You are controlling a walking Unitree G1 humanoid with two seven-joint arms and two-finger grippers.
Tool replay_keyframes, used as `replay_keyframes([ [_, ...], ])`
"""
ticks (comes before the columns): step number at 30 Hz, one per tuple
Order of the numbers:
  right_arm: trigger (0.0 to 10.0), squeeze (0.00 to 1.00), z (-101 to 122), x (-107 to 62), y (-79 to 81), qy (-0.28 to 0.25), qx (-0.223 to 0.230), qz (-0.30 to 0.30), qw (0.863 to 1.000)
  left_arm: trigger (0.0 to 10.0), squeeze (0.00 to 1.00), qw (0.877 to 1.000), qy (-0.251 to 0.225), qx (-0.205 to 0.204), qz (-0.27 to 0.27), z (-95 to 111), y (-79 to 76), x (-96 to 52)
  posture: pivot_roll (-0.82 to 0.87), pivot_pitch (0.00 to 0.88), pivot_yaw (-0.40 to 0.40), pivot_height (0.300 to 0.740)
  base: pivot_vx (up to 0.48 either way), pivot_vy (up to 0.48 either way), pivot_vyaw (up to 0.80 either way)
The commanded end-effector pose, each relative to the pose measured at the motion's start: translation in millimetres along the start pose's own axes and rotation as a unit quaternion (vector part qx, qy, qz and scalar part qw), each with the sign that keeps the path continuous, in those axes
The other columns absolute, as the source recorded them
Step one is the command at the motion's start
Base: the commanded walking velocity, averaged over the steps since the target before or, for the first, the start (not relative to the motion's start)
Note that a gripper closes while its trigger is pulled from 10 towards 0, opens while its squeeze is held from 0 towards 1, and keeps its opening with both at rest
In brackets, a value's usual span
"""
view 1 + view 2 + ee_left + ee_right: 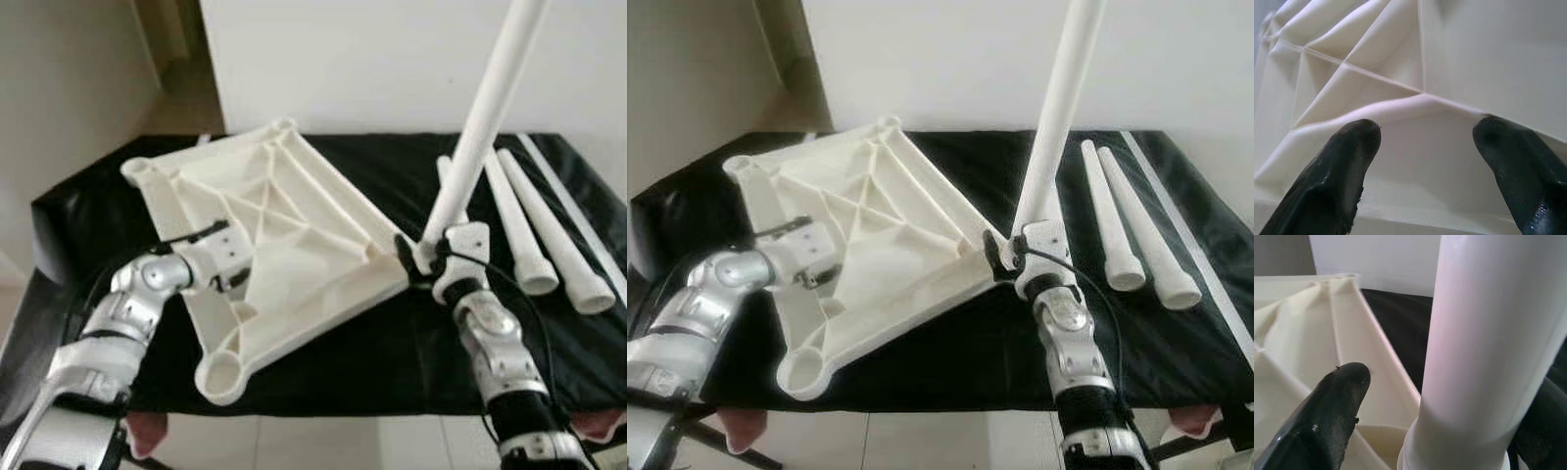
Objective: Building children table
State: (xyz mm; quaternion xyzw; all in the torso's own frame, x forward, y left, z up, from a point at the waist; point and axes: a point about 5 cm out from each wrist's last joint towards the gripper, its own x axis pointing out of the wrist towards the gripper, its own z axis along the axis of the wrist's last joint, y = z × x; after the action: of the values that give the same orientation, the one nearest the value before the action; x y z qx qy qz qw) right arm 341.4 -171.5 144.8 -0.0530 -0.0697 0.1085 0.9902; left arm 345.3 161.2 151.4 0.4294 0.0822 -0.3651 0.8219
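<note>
One leg [480, 127] in tabletop [294, 235] socket.

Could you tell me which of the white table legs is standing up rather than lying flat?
The leg in the right gripper, raised at the tabletop's right corner; the other legs lie flat.

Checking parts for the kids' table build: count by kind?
Tabletop, underside up: 1
Leg held by right gripper at a corner socket: 1
Loose legs on the black cloth: 3
Total: 5
</note>
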Motion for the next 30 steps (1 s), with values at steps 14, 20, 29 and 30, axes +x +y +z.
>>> replay_keyframes([
  [14, 10.0, 0.00, -2.2, 0.7, 20.0, -0.041, 0.008, -0.027, 0.999, 10.0, 0.00, 0.974, -0.140, -0.014, -0.177, 60.0, -3.1, -12.4, -0.03, 0.000, 0.022, 0.740, 0.000, 0.000, 0.00],
  [20, 10.0, 0.00, -8.5, -17.7, 13.1, -0.065, 0.046, -0.105, 0.991, 10.0, 0.00, 0.969, -0.238, -0.047, -0.040, 94.8, 56.6, -32.3, -0.03, 0.000, 0.029, 0.740, 0.000, 0.000, 0.00],
  [29, 10.0, 0.00, -13.4, -49.0, 10.2, -0.075, 0.073, -0.148, 0.983, 10.0, 0.00, 0.983, -0.173, -0.038, -0.035, 65.8, 62.3, -36.3, -0.03, 0.000, 0.032, 0.740, 0.000, 0.000, 0.00],
  [30, 10.0, 0.00, -13.4, -49.0, 10.2, -0.075, 0.073, -0.148, 0.983, 10.0, 0.00, 0.983, -0.173, -0.038, -0.035, 65.8, 62.3, -36.3, -0.03, 0.000, 0.032, 0.740, 0.000, 0.000, 0.00],
])
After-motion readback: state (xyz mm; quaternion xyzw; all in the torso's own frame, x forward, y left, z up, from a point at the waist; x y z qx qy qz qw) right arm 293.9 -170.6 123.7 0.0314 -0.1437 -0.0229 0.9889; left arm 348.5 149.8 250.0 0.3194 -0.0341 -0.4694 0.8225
